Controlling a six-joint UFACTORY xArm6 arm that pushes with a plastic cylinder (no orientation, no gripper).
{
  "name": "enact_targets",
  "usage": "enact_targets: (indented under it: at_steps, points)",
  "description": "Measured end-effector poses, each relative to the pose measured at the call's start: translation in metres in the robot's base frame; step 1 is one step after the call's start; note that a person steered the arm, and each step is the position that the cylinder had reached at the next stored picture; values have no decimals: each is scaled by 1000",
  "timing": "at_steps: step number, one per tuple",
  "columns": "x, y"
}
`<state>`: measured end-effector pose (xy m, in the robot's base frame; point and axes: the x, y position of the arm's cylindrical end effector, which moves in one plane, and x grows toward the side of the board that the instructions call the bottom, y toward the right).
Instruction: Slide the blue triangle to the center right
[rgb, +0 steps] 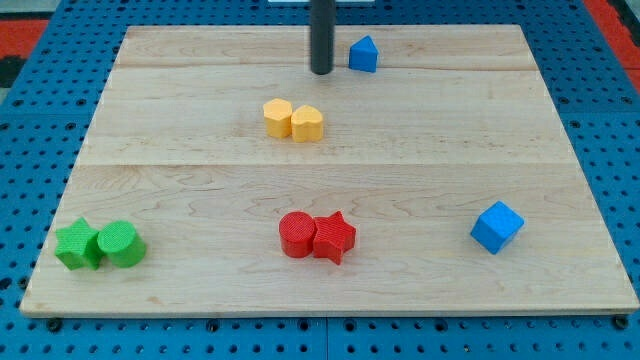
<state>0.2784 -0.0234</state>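
The blue triangle lies near the view's top, a little right of centre, on the wooden board. My tip is at the end of the dark rod, just left of the blue triangle, with a small gap between them. A blue cube sits at the lower right.
Two yellow blocks touch each other below my tip. A red cylinder and a red star touch at the bottom centre. Two green blocks sit at the lower left. A blue pegboard surrounds the board.
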Motion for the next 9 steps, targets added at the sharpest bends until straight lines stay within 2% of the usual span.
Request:
enact_targets:
  at_steps: [1,2,3,5,6,8,9]
  points:
    - [-26,-17]
    - [-51,2]
    - [-36,72]
    - [66,199]
    - [71,204]
    - [34,204]
    - [35,221]
